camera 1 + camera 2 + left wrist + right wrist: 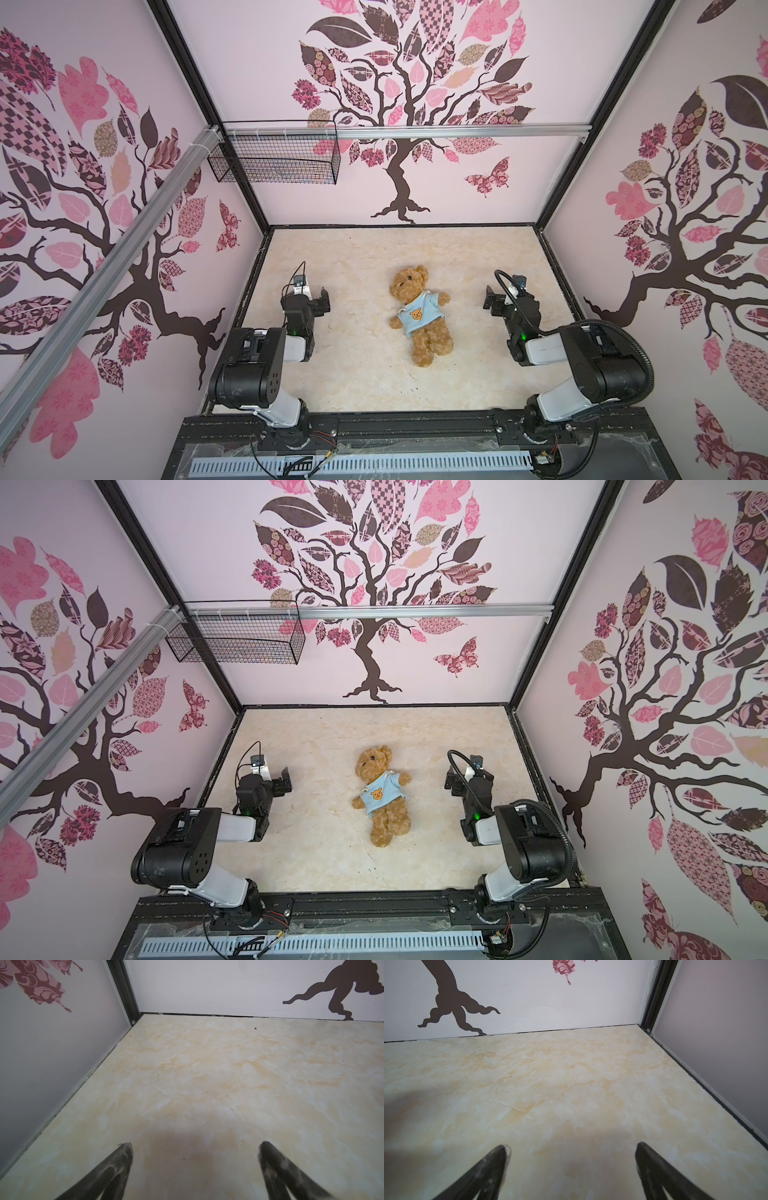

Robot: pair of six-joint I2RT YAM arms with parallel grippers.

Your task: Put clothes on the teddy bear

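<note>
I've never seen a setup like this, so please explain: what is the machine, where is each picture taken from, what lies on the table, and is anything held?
These are two robot arms, each ending in a two-fingered tool. The two wide pictures come from one camera head overhead, looking down on the whole booth. The two close pictures come from cameras on the arms' wrists; the dark prongs in them are that tool's own fingers. On the marbled table lies a teddy bear, face up, wearing a light-blue shirt. The left tool and the right tool sit on either side of it, apart from it, both open and holding nothing.
</note>
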